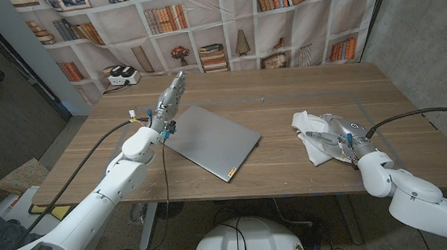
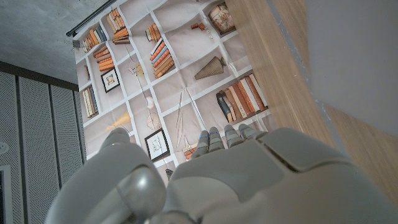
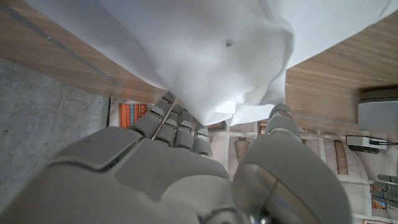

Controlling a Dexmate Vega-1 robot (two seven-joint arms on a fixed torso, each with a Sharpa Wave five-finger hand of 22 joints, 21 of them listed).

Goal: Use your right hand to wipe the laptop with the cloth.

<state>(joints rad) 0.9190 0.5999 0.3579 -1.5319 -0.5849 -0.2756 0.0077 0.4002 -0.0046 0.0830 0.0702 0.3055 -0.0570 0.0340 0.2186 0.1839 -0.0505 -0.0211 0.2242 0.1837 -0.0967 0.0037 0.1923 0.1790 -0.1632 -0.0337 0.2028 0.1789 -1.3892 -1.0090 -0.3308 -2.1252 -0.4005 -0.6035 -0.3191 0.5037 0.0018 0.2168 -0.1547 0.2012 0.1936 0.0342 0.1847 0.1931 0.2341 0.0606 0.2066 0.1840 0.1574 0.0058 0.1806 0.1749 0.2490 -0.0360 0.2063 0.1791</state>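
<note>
In the head view's lower right, the right hand [image 1: 336, 138] lies on the white cloth [image 1: 312, 134], which is crumpled on the wooden table [image 1: 284, 89] at the right of centre; from this height it is not clear whether the fingers have closed on the fabric. The right wrist view settles it: the right hand [image 3: 186, 168] fills the lower part of the frame, its fingers [image 3: 171, 121] and thumb reaching into a bunched fold of the cloth [image 3: 199, 56] but not closed on it, with bare table beside the fabric. That same view catches a corner of the grey laptop [image 3: 378, 112] at the right edge. Further in, at the centre of the head view, the laptop [image 1: 209, 140] lies closed and flat, turned at an angle, well apart from the cloth. Just left of it the left hand [image 1: 169, 103] stands raised off the wood with fingers extended together, holding nothing. The left wrist view shows the back of the left hand [image 2: 217, 180] and, beyond the fingertips, the printed bookshelf backdrop [image 2: 161, 68], which spans the top of the head view.
</note>
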